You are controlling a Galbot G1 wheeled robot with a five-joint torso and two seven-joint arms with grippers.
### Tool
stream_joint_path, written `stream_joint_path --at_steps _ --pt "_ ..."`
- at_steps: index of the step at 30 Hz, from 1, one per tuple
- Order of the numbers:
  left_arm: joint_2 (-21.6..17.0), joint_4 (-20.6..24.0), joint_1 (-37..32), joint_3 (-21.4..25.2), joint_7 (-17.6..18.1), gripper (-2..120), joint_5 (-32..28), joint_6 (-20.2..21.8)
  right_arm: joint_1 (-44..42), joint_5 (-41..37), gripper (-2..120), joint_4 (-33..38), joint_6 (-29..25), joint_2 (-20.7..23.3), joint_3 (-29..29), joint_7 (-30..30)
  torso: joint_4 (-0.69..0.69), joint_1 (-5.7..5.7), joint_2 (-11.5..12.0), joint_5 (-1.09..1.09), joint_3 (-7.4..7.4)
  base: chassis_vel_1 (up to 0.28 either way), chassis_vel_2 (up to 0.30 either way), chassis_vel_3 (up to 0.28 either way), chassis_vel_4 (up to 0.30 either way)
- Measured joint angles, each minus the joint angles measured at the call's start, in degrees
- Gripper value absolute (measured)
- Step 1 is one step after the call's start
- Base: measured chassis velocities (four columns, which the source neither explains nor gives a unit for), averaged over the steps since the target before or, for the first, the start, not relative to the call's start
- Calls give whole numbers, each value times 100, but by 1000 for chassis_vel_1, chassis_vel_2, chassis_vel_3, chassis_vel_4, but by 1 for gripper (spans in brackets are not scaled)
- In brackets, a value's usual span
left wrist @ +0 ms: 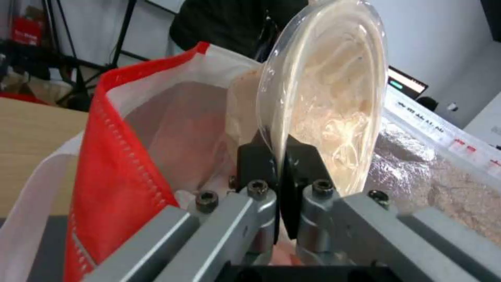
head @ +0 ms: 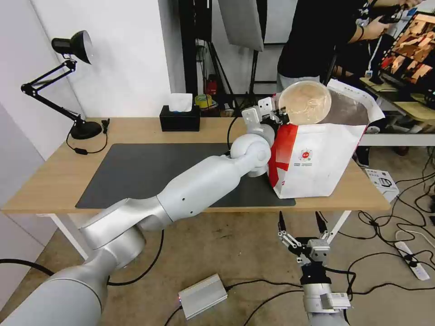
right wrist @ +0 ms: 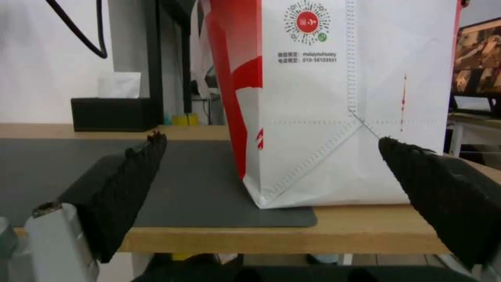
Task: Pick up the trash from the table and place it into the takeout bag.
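My left gripper (head: 277, 116) is shut on the rim of a shallow clear plastic bowl with beige contents, held on edge above the open mouth of the takeout bag (head: 317, 158). In the left wrist view the bowl (left wrist: 328, 98) stands upright, its rim pinched between the black fingertips (left wrist: 256, 162), with the bag's red edge (left wrist: 120, 156) and foil lining (left wrist: 433, 172) below it. The white-and-red bag stands on the table (head: 54, 181) at the right end of the dark mat (head: 145, 172). My right gripper (head: 302, 226) hangs open in front of the table's front edge, facing the bag (right wrist: 355, 98).
A black tissue box (head: 180, 117) sits at the back of the table, and a black desk lamp (head: 68, 81) stands at the left. Cables and a power strip (head: 410, 260) lie on the floor to the right. A person stands behind the bag.
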State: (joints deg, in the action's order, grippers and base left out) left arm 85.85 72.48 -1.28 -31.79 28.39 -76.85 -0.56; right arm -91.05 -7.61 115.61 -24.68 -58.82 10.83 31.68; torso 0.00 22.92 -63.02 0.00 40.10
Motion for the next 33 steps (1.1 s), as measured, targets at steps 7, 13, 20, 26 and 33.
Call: stream_joint_path --at_steps 7,13,20,26,33 --pt "-98 88 62 -43 38 15 54 1 0 0 100 0 0 0 0 0 0 0 0 0 0 0 0 0 0" --pt "-153 170 100 -75 104 38 59 1 0 0 100 0 0 0 0 0 0 0 0 0 0 0 0 0 0" --pt "-228 278 188 -149 183 60 56 -6 0 0 100 0 0 0 0 0 0 0 0 0 0 0 0 0 0" --pt "-228 315 217 -158 214 84 55 -21 0 0 100 0 0 0 0 0 0 0 0 0 0 0 0 0 0" --pt "-317 483 240 -115 240 100 55 -137 0 0 100 0 0 0 0 0 0 0 0 0 1 0 0 0 0"
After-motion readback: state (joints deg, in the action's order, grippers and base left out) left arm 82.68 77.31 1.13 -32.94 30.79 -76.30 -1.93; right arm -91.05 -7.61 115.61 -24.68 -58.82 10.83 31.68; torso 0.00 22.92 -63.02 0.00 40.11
